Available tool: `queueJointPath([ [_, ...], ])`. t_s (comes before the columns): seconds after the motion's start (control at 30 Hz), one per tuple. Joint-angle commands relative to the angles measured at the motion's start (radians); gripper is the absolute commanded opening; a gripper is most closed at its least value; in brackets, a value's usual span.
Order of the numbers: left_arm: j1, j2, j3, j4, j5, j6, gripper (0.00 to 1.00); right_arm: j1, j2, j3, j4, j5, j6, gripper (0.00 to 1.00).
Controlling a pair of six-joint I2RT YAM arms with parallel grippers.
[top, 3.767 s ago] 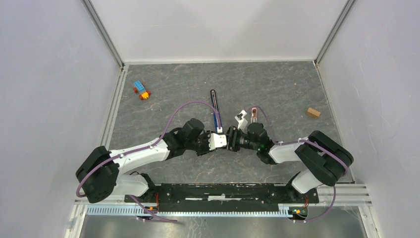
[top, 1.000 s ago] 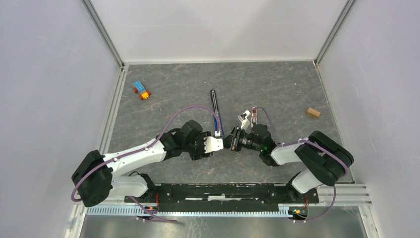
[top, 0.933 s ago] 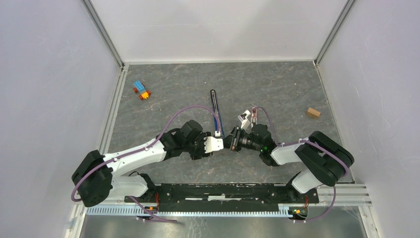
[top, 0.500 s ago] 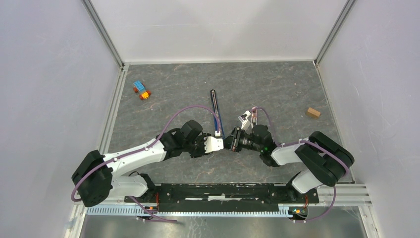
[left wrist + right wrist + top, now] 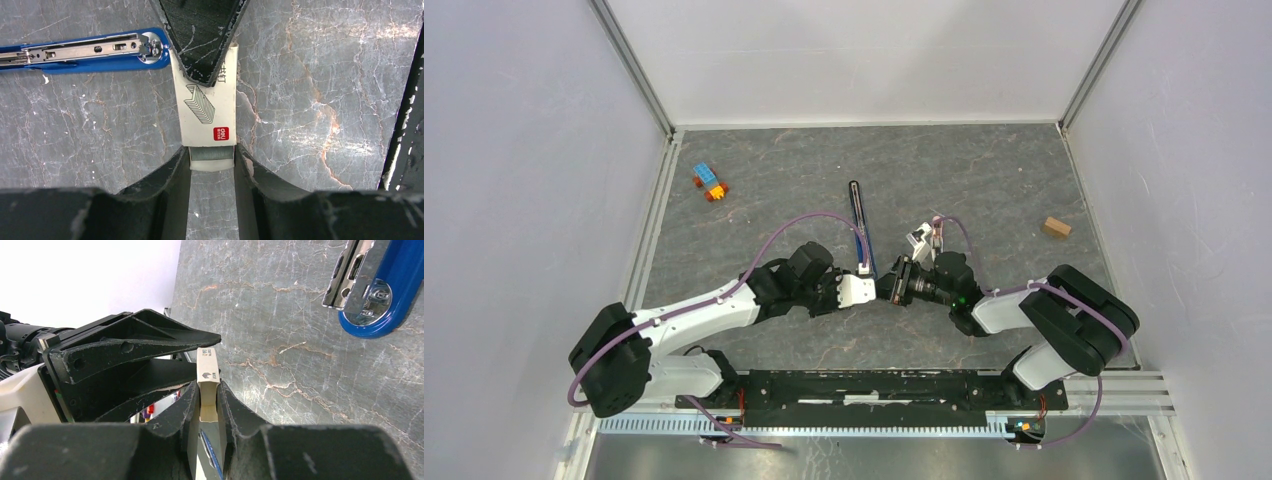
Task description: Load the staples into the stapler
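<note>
Carton [image 5: 207, 107], one, white, staple-strip drawing and red logo [image 5: 221, 133] probably reading deli, clamped in right pincer [image 5: 207, 386], left pincer [image 5: 211, 149] pinched staples [image 5: 212, 154] at its mouth, one blue stapler [image 5: 85, 50] lay open on worktop [image 5: 310, 100] alongside.

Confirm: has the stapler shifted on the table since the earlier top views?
No. The stapler lies at the same spot and angle relative to the toy bricks.

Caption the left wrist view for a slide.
Left tool flanks staples protruding from box held by right tool; open stapler beside.
</note>
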Motion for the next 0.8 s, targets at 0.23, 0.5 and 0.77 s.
queueJointPath([
  [0.23,0.000,0.025,-0.010,0.042,-0.070,0.042,0.34,-0.041,-0.012,-0.044,0.069,-0.027,0.000,0.23],
  [0.5,0.003,0.051,-0.024,0.048,-0.146,0.039,0.33,-0.100,-0.068,-0.120,0.013,-0.035,-0.062,0.23],
  [0.77,0.007,0.168,0.056,-0.006,-0.194,-0.071,0.34,-0.206,-0.159,-0.203,-0.141,-0.033,-0.184,0.25],
])
